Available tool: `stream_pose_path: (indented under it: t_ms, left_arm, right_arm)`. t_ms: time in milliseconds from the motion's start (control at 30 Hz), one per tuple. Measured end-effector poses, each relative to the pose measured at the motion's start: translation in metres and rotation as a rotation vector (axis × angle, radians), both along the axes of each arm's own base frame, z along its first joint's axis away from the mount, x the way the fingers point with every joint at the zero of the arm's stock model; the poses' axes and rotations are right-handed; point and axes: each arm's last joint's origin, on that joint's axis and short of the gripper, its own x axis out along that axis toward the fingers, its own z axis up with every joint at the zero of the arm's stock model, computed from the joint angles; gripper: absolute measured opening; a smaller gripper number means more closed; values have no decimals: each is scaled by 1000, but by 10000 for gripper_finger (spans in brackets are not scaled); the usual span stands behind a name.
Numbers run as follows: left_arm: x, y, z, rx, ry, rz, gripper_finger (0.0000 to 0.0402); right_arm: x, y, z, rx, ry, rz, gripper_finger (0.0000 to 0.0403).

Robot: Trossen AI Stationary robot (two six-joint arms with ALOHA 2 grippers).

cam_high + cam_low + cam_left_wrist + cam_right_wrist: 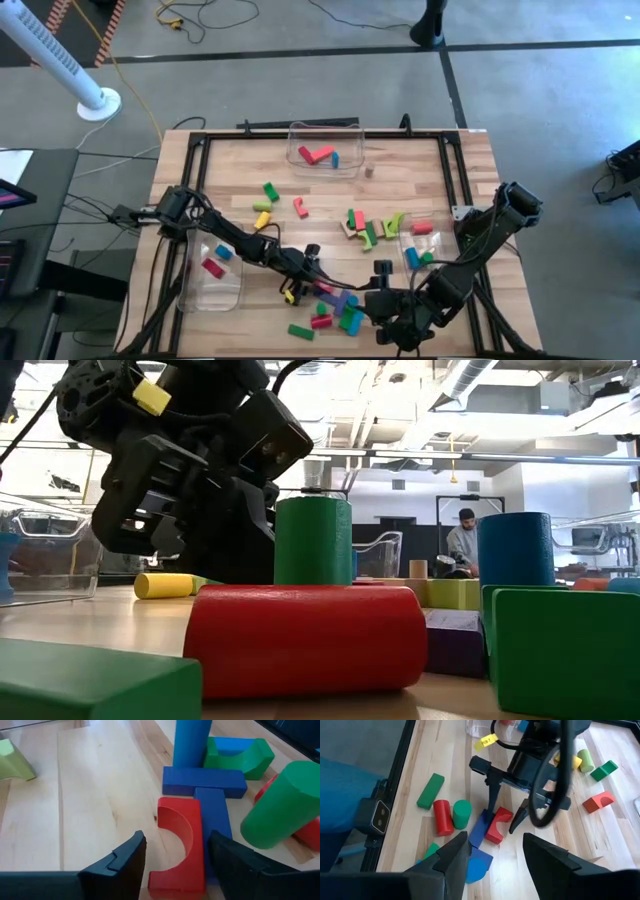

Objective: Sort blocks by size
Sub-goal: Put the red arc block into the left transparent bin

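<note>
Several blocks lie in a cluster near the table's front edge. A red arch block (192,845) lies flat there against a blue bar (217,820), beside a green cylinder (280,805). My left gripper (177,837) is open just above the arch, one finger on either side of it, as the right wrist view (505,817) also shows. I see no touch. My right gripper (492,865) is open and empty, held above the table to the right of the cluster (378,303) and pointing toward it. More blocks lie mid-table (370,228).
Clear bins stand at the far edge (325,150), the left (212,272) and the right (425,245), each holding a few blocks. A red cylinder (442,817), a green bar (430,791) and a blue cylinder (190,740) are near the arch but apart from it. A person stands far behind the table (462,540).
</note>
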Motion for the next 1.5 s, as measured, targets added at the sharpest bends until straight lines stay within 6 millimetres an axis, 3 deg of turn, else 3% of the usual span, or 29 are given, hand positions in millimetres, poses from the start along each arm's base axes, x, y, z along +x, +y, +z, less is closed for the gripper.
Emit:
stream_pose_path:
  t_ms: [400, 1100, 1500]
  left_arm:
    - [-2, 1, 4, 23, 1, -15, 118]
    - [-23, 7, 63, 73, 8, -26, 122]
    - [-48, 5, 112, 65, -52, -58, 122]
  right_arm:
    - [0, 0, 0, 1, -1, 0, 217]
    - [3, -4, 0, -4, -1, -13, 217]
    - [29, 5, -27, -219, -6, 126, 217]
